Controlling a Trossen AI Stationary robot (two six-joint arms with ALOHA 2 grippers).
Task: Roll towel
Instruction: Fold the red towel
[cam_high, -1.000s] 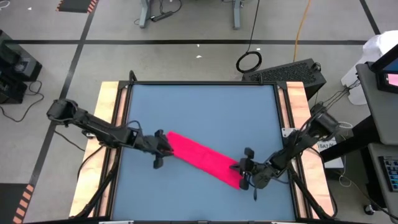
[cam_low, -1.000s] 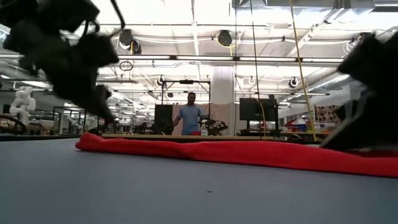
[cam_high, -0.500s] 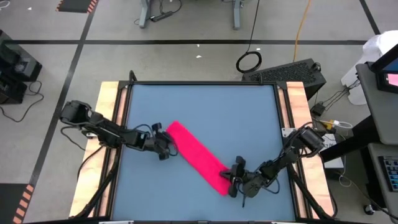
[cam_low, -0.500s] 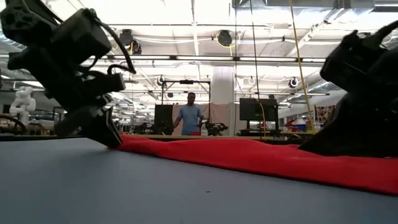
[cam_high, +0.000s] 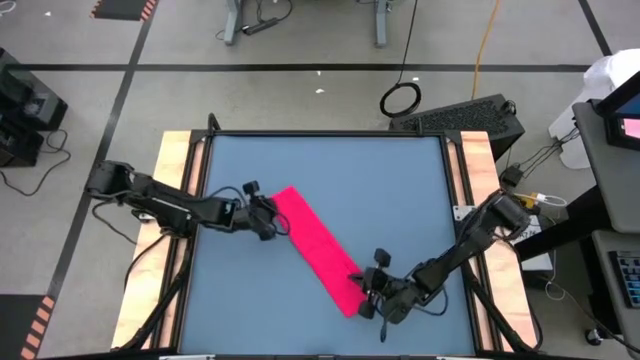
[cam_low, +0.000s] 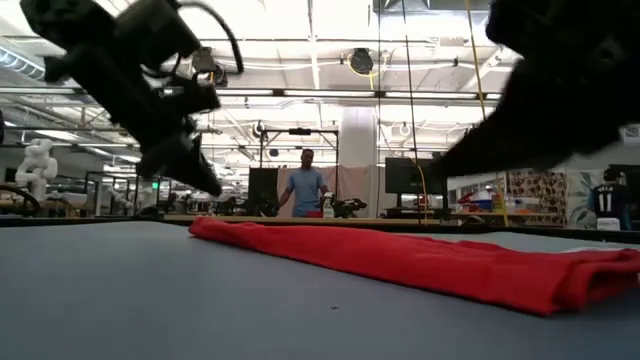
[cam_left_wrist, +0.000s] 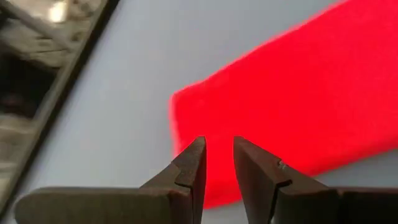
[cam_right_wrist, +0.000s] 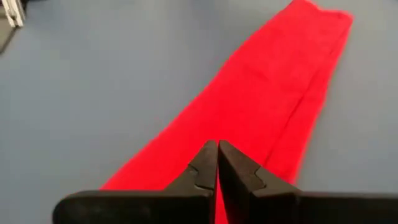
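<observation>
High view: the towel (cam_high: 318, 249) lies folded into a long narrow red strip on the blue table (cam_high: 400, 190), running diagonally from about 10 o'clock down toward 5 o'clock of the table's middle. The left gripper (cam_high: 270, 214) sits at the strip's 10 o'clock end, just beside its edge; in the left wrist view its fingers (cam_left_wrist: 191, 168) stand slightly apart with nothing between them, above the towel's corner. The right gripper (cam_high: 367, 296) hovers at the 5 o'clock end, its fingers (cam_right_wrist: 205, 165) pressed together and empty, over the cloth.
</observation>
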